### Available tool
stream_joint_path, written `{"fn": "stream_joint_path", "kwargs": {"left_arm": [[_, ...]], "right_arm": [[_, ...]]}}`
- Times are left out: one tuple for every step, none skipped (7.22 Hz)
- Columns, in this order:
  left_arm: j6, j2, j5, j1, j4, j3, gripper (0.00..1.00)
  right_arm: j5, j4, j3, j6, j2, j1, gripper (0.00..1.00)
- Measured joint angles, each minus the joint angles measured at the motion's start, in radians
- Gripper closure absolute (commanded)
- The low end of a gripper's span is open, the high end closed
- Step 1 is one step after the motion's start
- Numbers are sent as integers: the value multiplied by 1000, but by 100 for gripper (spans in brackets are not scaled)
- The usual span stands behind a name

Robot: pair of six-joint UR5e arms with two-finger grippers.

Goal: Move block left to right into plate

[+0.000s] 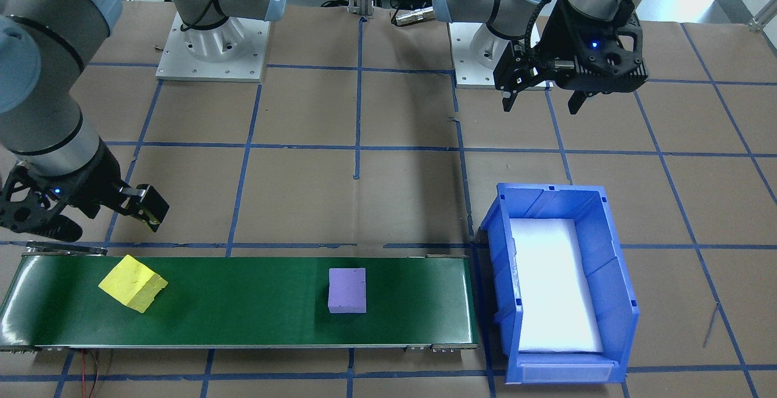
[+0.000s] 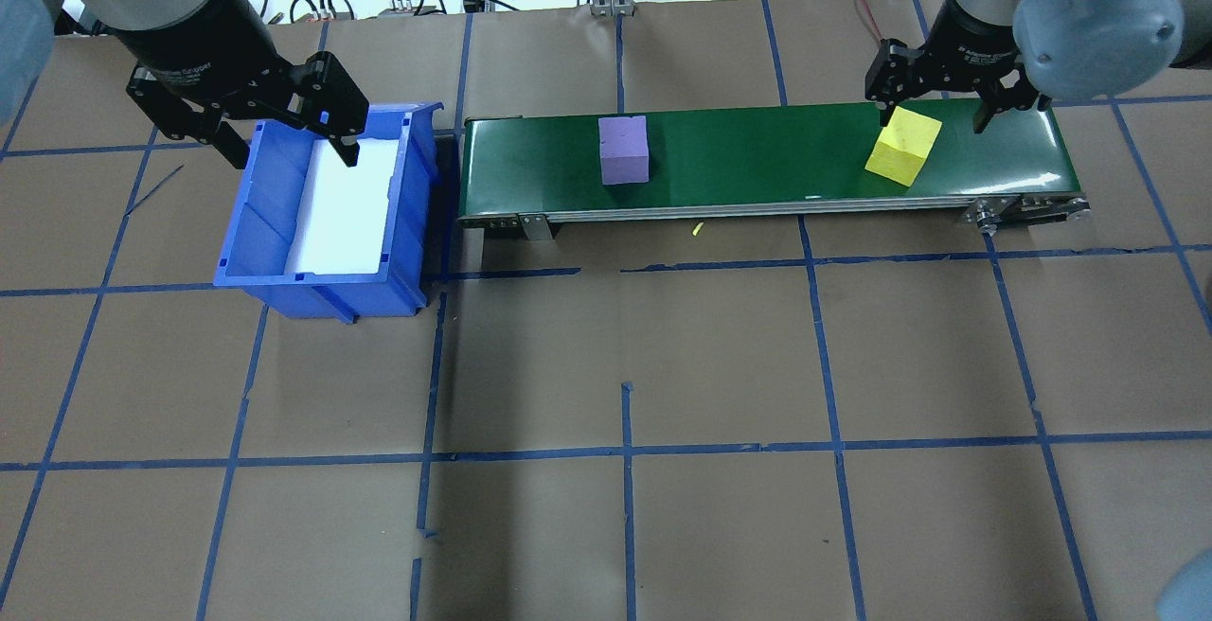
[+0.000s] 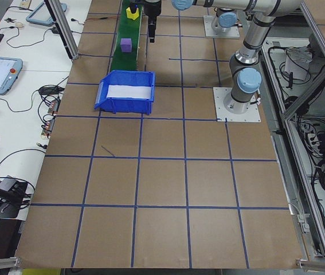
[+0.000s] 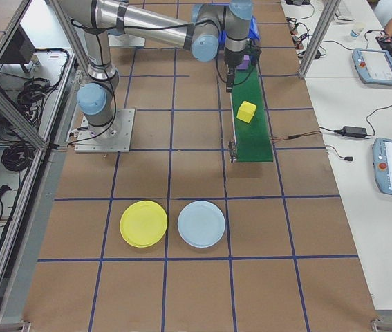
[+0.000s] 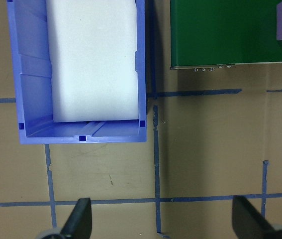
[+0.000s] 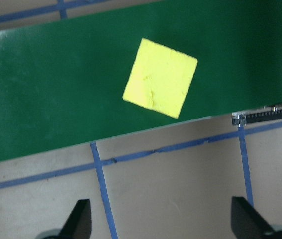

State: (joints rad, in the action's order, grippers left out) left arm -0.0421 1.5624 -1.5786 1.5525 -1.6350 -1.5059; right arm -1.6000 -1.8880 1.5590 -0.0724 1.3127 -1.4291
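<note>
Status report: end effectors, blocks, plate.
Left end effector open over blue bin. Right end effector open above yellow block. Purple block mid-belt. Yellow plate empty, path clear.

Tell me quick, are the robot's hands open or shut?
Left gripper: open, holding nothing.
Right gripper: open, holding nothing, above the yellow block.

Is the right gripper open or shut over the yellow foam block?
Open. The right gripper has its fingers spread wide apart above the yellow foam block, which sits untouched on the green conveyor belt.
</note>
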Motion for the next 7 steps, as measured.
{"fn": "stream_joint_path", "kwargs": {"left_arm": [[-3, -1, -1, -2, 6, -2, 0], [-4, 1, -2, -2, 14, -4, 0], [-4, 4, -2, -3, 18, -4, 0], [-3, 6, -2, -3, 20, -5, 0], [-3, 6, -1, -3, 21, -5, 0], [-3, 7, -1, -3, 21, -5, 0], [-4, 7, -1, -3, 21, -5, 0]], "right_arm": [[55, -20, -32, 14, -36, 40, 1], [100, -37, -55, 54, -74, 87, 1], [127, -56, -61, 106, -109, 133, 1], [154, -66, -55, 142, -139, 172, 1], [183, -72, -47, 155, -162, 193, 1], [215, -83, -41, 159, -185, 202, 1], [233, -106, -36, 162, -211, 206, 0]]}}
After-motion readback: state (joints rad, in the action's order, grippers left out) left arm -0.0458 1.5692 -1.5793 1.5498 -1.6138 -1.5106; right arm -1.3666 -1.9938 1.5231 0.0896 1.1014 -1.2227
